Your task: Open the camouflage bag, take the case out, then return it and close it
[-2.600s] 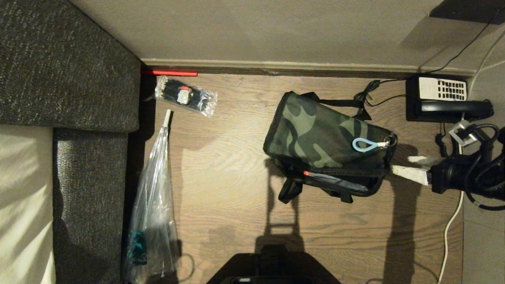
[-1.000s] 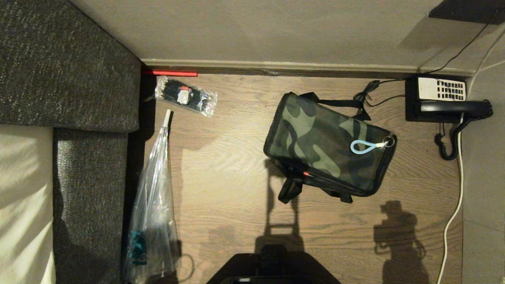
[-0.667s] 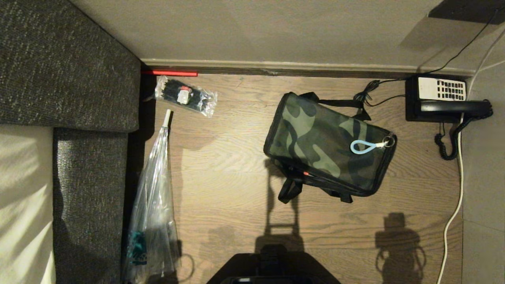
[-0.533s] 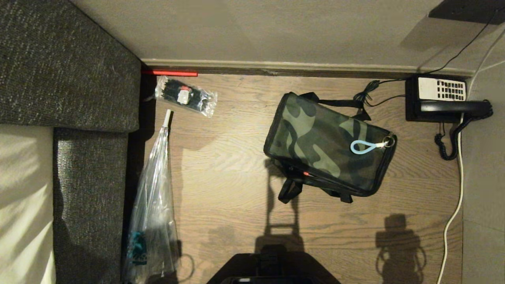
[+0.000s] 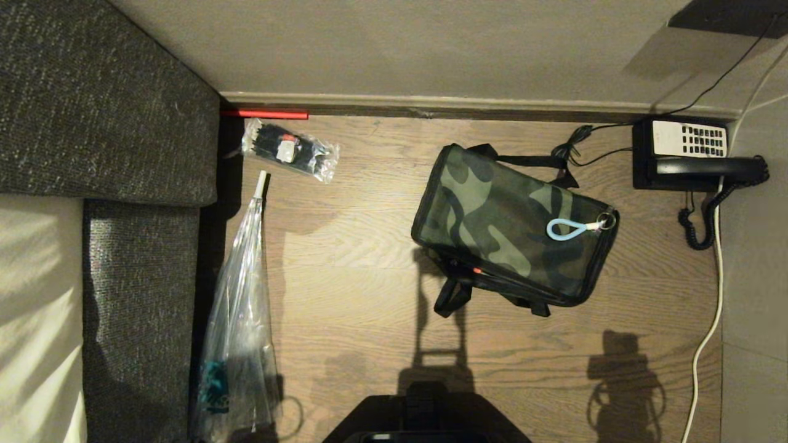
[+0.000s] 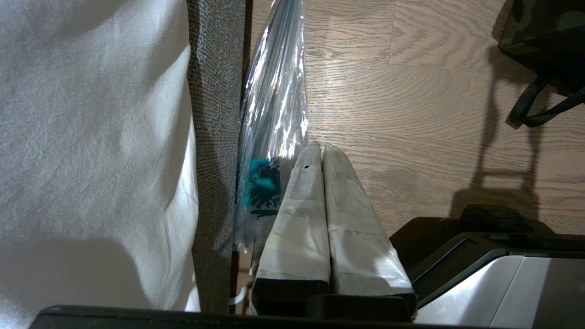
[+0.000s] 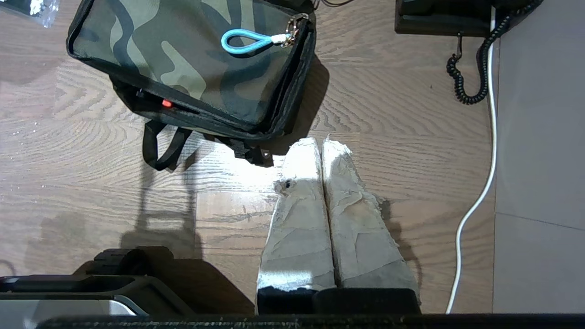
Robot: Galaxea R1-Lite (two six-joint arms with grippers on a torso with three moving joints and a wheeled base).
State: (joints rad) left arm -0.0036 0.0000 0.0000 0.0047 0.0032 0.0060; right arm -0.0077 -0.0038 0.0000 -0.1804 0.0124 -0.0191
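The camouflage bag [image 5: 514,224] lies lid-down on the floor [image 5: 357,277], apparently finished; right gripper [image 7: 322,141] and left gripper [image 6: 320,148] hang clenched, empty.

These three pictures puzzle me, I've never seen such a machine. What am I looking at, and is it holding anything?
It is a robot with two arms. The wide picture looks down from its head at a wooden floor; the other two come from cameras on its wrists. Each shows a hand with two white-wrapped fingers pressed shut: the left hand beside a clear plastic umbrella, the right hand near the camouflage bag. Neither holds anything. The camouflage bag lies with its lid down. A desk telephone sits in the corner.
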